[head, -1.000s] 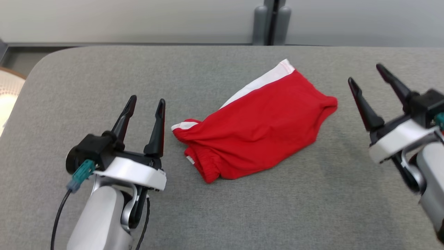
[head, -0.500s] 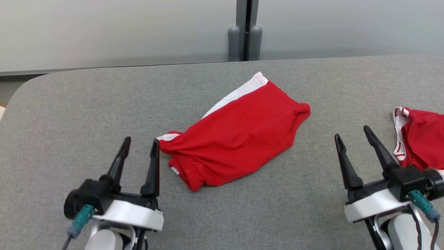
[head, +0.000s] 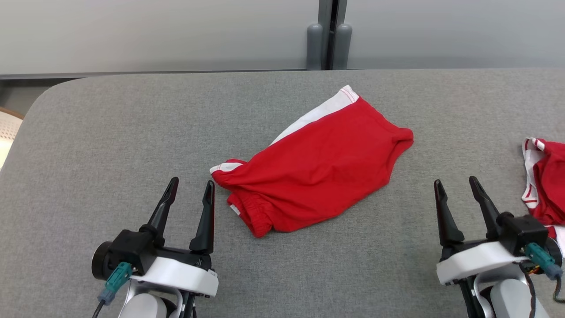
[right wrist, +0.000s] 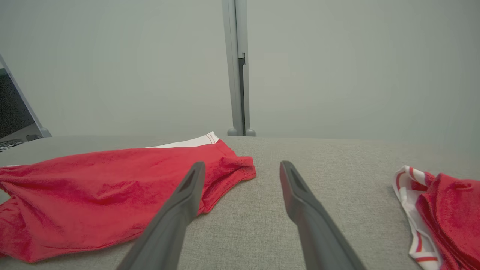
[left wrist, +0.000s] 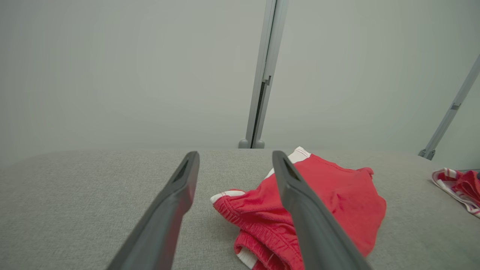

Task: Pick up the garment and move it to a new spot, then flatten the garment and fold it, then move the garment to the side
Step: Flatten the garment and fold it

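**Near to far.** Nearest us, the left gripper [head: 192, 182] and the right gripper [head: 454, 180] hung low over the near part of the grey padded table [head: 110, 132]. Each had its two dark fingers spread wide, with nothing between them. We read this as a neutral stance — set well apart to either side, they left the cloth uncovered for the head camera and put one gripper within reach of each end.

Between them and a little farther off lay the red shorts [head: 318, 168], near the middle of the table and on a diagonal. The gathered elastic waistband lay just beside the left gripper's inner finger but apart from it. The white side stripe ran along the far-left edge, and the leg hem pointed to the far right.

The shorts appeared doubled over yet rumpled. We judged that this would suit cloth set down for flattening, or equally cloth roughly folded and due to go aside — the pictures did not settle which.

At the table's right edge, beside the right gripper, a second red-and-white garment [head: 549, 185] lay bunched. Beyond the far edge a grey post [head: 329, 39] stood against a pale wall [head: 154, 35].
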Controlling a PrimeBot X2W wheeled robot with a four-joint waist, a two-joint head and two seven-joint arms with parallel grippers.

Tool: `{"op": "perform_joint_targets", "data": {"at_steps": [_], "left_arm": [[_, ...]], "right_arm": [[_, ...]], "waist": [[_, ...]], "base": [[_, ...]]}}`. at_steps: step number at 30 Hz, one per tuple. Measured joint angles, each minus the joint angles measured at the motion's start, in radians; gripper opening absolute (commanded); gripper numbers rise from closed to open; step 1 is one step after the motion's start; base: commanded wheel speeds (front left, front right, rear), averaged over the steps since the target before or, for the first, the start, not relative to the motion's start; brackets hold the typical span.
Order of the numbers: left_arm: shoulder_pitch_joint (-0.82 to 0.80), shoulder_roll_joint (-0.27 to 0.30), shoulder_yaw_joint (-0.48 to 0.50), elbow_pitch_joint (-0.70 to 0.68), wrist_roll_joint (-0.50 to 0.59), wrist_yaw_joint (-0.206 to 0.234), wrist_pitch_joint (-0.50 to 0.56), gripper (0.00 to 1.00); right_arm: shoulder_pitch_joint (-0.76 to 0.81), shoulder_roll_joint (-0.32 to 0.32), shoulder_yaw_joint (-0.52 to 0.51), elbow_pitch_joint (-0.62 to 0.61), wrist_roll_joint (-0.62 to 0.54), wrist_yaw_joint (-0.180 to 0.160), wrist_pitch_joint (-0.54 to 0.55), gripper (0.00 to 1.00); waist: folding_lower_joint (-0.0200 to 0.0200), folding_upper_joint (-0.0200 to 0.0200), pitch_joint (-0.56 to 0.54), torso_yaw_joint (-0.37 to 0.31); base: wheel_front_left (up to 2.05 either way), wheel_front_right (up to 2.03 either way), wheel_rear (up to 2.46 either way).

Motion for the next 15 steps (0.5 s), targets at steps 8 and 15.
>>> {"op": "perform_joint_targets", "data": {"at_steps": [8, 15], "left_arm": [[-0.033, -0.001, -0.035, 0.014, -0.002, 0.002, 0.000, 1.00], [-0.060, 0.000, -0.017, 0.036, -0.010, 0.005, 0.000, 1.00]], "right_arm": [[-0.146, 0.032, -0.053, 0.121, 0.315, -0.001, 0.224, 1.00], [-0.256, 0.058, -0.179, 0.230, 0.489, -0.001, 0.407, 1.00]], "waist": [[0.0000, 0.0000, 0.047, 0.062], [0.0000, 0.0000, 0.080, 0.134]], "base": [[0.00, 0.00, 0.00], [0.00, 0.00, 0.00]]}}
